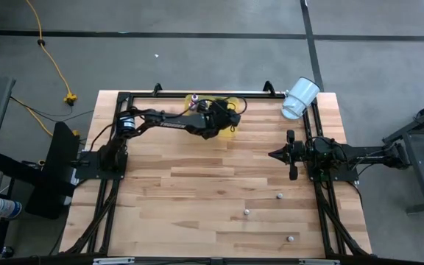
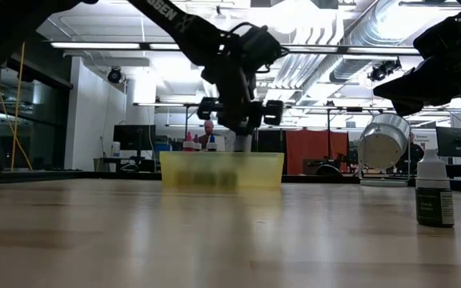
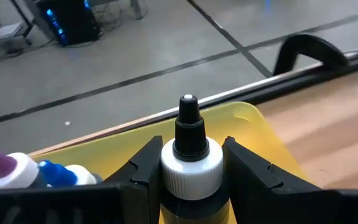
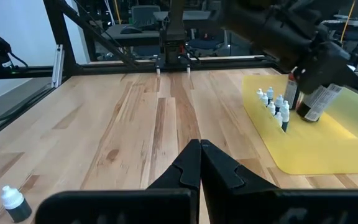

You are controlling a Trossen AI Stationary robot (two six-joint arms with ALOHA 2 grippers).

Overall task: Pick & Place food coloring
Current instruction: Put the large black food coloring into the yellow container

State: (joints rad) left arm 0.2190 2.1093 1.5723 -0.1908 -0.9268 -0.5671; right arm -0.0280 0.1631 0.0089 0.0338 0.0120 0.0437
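Observation:
My left gripper (image 1: 223,118) is over the translucent yellow tray (image 1: 232,132) at the table's far edge, shut on a food coloring bottle (image 3: 191,162) with a white ribbed cap and a black tip. Several small bottles (image 4: 273,104) stand in a row in the tray. Bottles with purple and blue parts (image 3: 23,173) show beside the held one. Three tiny bottles (image 1: 279,196) (image 1: 246,212) (image 1: 291,238) stand on the wood at the near right. My right gripper (image 1: 280,154) is shut and empty at the table's right side. My left gripper pinches the bottle between its two fingers, just under the white ribbed cap (image 3: 191,177), one finger (image 3: 143,171) on each side. The bottle hangs tilted over the tray (image 4: 316,102). I cannot tell whether its bottom touches the tray.
A white plastic cup (image 1: 300,96) lies on its side at the far right corner. A black frame (image 1: 197,96) runs along the table's far edge and sides. One bottle (image 2: 434,192) stands close to the low camera. Bare wood lies in the table's middle.

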